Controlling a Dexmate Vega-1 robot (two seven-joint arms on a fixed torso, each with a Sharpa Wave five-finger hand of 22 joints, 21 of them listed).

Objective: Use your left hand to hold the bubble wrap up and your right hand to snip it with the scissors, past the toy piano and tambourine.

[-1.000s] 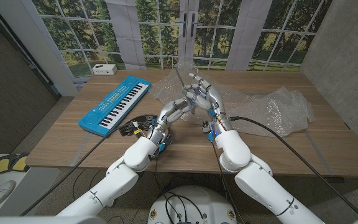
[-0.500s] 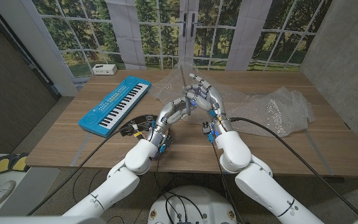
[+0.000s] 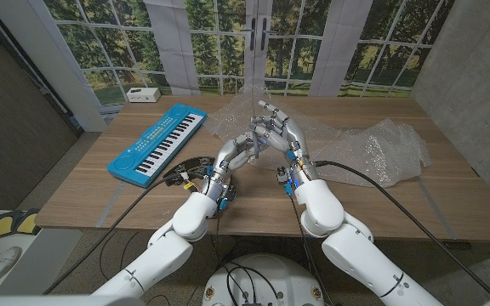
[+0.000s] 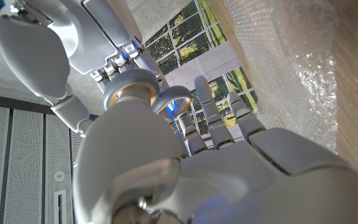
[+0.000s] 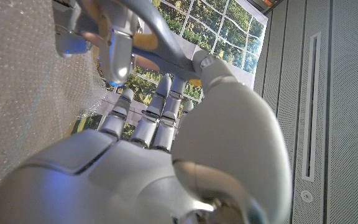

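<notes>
Scanning from the left, we are passing the toy piano and tambourine, then our left hand, fingers reaching up against the right hand. That right hand is gripping the scissors, blades pointing up and away. We are seeing bubble wrap beyond and right of both hands. The wrist views are showing grey scissor loops; whether the left hand is pinching wrap, we cannot tell.

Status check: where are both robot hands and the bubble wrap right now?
Left robot hand and right robot hand raised together mid-table, scissors' thin blade sticking up. Clear crinkled bubble wrap lies behind. Blue toy piano sits off left, clear.
</notes>
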